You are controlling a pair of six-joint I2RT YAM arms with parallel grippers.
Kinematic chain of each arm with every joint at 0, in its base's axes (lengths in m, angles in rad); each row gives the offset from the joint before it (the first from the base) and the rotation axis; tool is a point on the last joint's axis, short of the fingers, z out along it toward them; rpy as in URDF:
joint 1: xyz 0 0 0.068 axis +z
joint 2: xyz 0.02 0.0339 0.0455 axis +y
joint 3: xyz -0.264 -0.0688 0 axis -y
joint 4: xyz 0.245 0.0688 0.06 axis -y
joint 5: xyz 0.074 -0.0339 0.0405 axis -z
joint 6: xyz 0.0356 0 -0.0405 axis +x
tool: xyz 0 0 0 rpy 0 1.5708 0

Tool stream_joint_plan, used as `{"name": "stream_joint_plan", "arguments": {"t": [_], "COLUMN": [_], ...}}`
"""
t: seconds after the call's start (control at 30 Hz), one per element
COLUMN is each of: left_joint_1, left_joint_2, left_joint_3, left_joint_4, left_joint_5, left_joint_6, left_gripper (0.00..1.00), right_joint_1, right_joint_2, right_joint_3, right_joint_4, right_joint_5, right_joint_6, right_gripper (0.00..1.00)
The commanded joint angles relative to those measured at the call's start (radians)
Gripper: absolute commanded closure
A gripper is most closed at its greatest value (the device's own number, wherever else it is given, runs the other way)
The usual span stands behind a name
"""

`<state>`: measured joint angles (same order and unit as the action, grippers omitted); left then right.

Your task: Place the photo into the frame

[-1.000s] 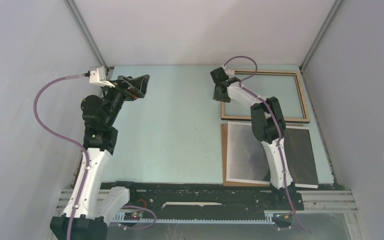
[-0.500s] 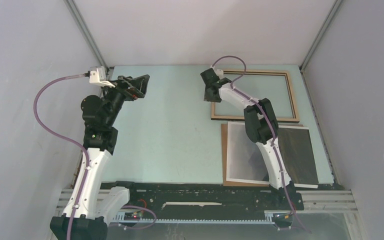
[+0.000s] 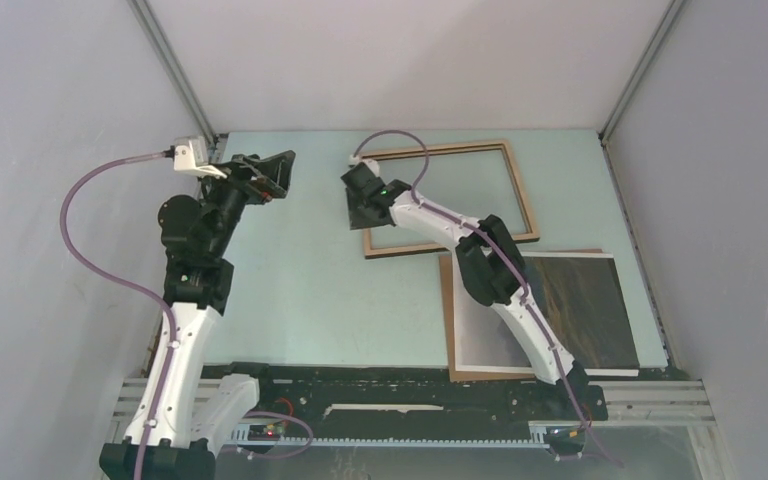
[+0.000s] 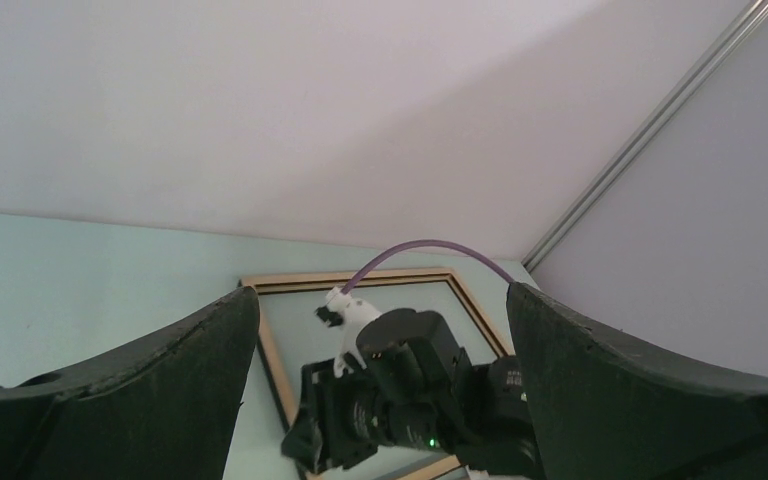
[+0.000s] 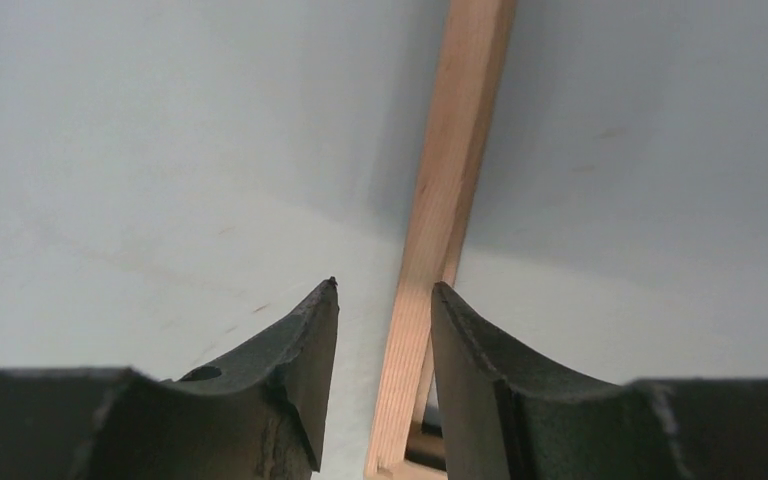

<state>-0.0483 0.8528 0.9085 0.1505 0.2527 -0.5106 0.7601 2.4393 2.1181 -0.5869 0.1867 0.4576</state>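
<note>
Right tool (image 5: 380,330) straddles the frame (image 3: 520,190) rail at nine o'clock: stiff, light, glass fragile, best gripped on wood. Left tool (image 4: 380,390) hangs spread, idle.

The top external view looks down from high behind the two arm bases and takes in the whole table (image 3: 310,270). The left wrist view is raised and faces across the table toward the far wall, between its own wide fingers (image 4: 140,390). The right wrist view sits very near the surface, looking along one wooden rail. Each view shows the frame (image 3: 520,190) (image 4: 270,350) (image 5: 445,220).
</note>
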Motion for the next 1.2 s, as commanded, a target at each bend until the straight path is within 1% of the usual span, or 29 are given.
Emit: {"name": "stream_joint_plan", "arguments": {"t": [0.0, 0.07, 0.1, 0.2, 0.27, 0.37, 0.43, 0.5, 0.6, 0.67, 0.77, 0.83, 0.93, 1.0, 1.17], "left_joint_1": [-0.004, -0.003, -0.003, -0.001, 0.004, 0.007, 0.009, 0.009, 0.009, 0.009, 0.01, 0.009, 0.009, 0.01, 0.009], "left_joint_2": [-0.026, -0.026, -0.026, -0.03, -0.035, -0.046, -0.052, -0.054, -0.052, -0.049, -0.045, -0.043, -0.043, -0.044, -0.047], "left_joint_3": [-0.01, -0.008, -0.007, -0.005, -0.003, -0.003, -0.001, 0.001, 0.0, 0.0, 0.0, -0.002, -0.004, -0.004, -0.004], "left_joint_4": [0.003, 0.001, 0.0, -0.002, -0.003, -0.008, -0.011, -0.011, -0.011, -0.011, -0.01, -0.009, -0.008, -0.006, -0.005], "left_joint_5": [-0.031, -0.031, -0.03, -0.029, -0.029, -0.036, -0.038, -0.035, -0.035, -0.031, -0.031, -0.033, -0.031, -0.031, -0.03], "left_joint_6": [0.041, 0.042, 0.042, 0.042, 0.044, 0.051, 0.053, 0.052, 0.052, 0.051, 0.049, 0.047, 0.042, 0.042, 0.041], "left_gripper": [0.0, 0.0, 0.0, 0.0, 0.0, 0.0, 0.0, 0.0, 0.0, 0.0, 0.0, 0.0, 0.0, 0.0, 0.0], "right_joint_1": [0.099, 0.142, 0.156, 0.164, 0.164, 0.163, 0.153, 0.131, 0.095, 0.077, 0.058, 0.056, 0.058, 0.064, 0.077], "right_joint_2": [-0.001, 0.009, 0.007, -0.006, -0.023, -0.078, -0.143, -0.211, -0.289, -0.293, -0.241, -0.183, -0.097, -0.072, -0.033], "right_joint_3": [0.073, 0.129, 0.14, 0.136, 0.129, 0.089, 0.047, -0.034, -0.165, -0.188, -0.112, -0.023, 0.089, 0.12, 0.133], "right_joint_4": [0.085, 0.049, 0.041, 0.04, 0.038, 0.039, 0.043, 0.082, 0.163, 0.161, 0.063, -0.038, -0.135, -0.142, -0.118], "right_joint_5": [-0.157, -0.098, -0.104, -0.25, -0.304, -0.318, -0.305, -0.299, -0.236, -0.156, 0.023, 0.1, 0.139, 0.136, 0.158], "right_joint_6": [-0.067, -0.127, -0.152, -0.186, -0.188, -0.215, -0.221, -0.216, -0.187, -0.154, -0.041, -0.004, 0.029, 0.014, -0.011], "right_gripper": [0.52, 0.5, 0.5, 0.48, 0.47, 0.42, 0.38, 0.34, 0.27, 0.24, 0.22, 0.21, 0.24, 0.26, 0.28]}}
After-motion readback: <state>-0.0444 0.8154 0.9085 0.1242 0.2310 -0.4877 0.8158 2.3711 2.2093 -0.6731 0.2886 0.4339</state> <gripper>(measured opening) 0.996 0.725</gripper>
